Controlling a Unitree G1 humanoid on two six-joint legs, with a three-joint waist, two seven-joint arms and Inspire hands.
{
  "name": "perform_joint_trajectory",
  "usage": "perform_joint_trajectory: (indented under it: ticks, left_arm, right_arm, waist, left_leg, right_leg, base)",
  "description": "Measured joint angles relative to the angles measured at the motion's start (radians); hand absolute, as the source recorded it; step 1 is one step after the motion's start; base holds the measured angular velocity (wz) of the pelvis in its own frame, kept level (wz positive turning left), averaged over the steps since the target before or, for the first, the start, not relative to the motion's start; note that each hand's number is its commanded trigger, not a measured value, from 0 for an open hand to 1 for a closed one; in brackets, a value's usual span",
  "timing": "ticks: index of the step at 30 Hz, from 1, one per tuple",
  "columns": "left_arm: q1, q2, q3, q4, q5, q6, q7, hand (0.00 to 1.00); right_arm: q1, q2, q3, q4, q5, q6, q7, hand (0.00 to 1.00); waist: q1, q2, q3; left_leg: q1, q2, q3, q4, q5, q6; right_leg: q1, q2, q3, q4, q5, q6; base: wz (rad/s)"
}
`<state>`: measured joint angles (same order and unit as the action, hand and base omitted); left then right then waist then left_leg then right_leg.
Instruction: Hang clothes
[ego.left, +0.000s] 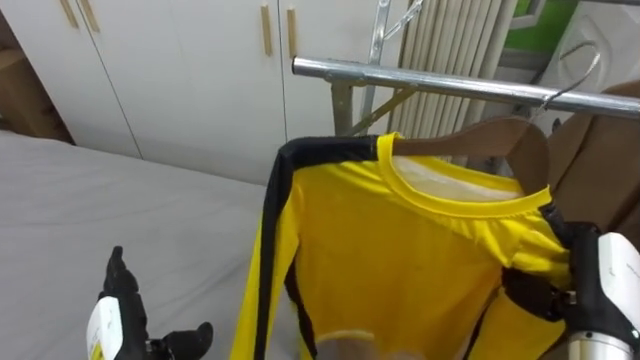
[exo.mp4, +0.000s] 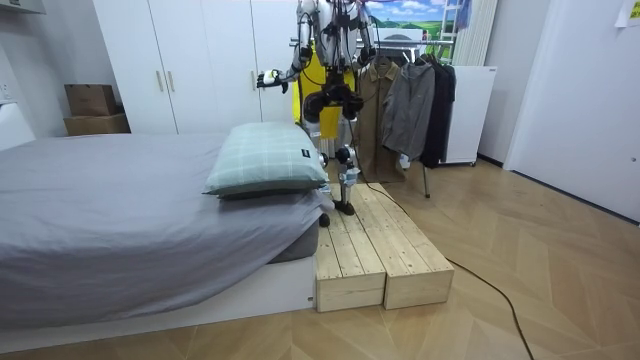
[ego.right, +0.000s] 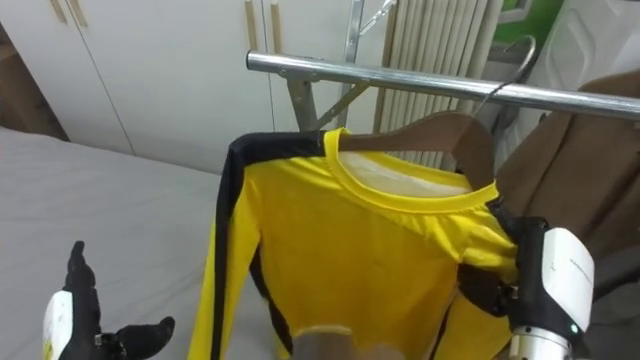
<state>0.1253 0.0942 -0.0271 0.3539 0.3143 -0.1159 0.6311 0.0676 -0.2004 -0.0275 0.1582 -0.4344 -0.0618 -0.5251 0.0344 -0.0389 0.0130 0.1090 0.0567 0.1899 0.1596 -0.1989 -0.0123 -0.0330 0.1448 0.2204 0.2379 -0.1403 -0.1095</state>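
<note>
Bedroom setup, with white wardrobe doors (ego.left: 180, 70) along the far wall and the robot up on a wooden platform (exo.mp4: 370, 250) beside the grey bed (exo.mp4: 120, 210), facing a clothes rack. Right hand (ego.left: 590, 285) is the busy one. It sits at the near right with its fingers curled into the right shoulder of a yellow shirt (ego.left: 400, 260), so it's got a grip on the fabric there. The shirt has black trim down the left sleeve and is draped over a wooden hanger (ego.left: 505, 138), whose brown arch pokes out just above the collar. The hanger's wire hook (ego.left: 572, 85) reaches up to the metal rail (ego.left: 430, 82) that runs left to right on the far side of the shirt. Can't tell whether the hook actually sits on the rail or is just up against it. Right of the shirt, a brown garment (ego.left: 600, 150) hangs by the rail, and the room view shows a grey one (exo.mp4: 408, 110) and a dark one (exo.mp4: 440, 100) further along. Left hand (ego.left: 115, 315) is down at the near left, well apart from the shirt, fingers loose and spread with the thumb out, holding nothing, hovering over the bed. A green checked pillow (exo.mp4: 265, 160) lies on the bed near the platform, and a couple of cardboard boxes (exo.mp4: 90, 105) sit by the wardrobe at the far left.
</note>
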Motion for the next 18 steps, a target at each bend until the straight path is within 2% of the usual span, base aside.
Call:
perform_joint_trajectory:
  ticks: [12, 18]
  left_arm:
    - [-0.004, 0.002, 0.016, -0.002, 0.002, 0.000, -0.006, 0.00]
    - [0.000, 0.011, 0.015, -0.002, 0.002, 0.001, -0.006, 0.00]
  right_arm:
    - [-0.023, -0.002, 0.001, 0.000, 0.018, 0.001, 0.023, 1.00]
    - [-0.032, -0.034, 0.003, 0.021, 0.022, 0.032, 0.054, 1.00]
  waist:
    - [0.004, -0.004, -0.0002]
    - [0.009, -0.014, -0.0012]
  left_leg:
    - [0.000, 0.000, 0.001, 0.000, 0.000, 0.000]
    - [-0.001, 0.000, 0.001, 0.000, 0.000, 0.000]
  right_leg:
    - [-0.002, 0.001, -0.002, -0.001, 0.001, -0.002]
    - [-0.002, 0.001, -0.004, 0.000, 0.001, -0.002]
  base:
    - [0.00]
    - [0.00]
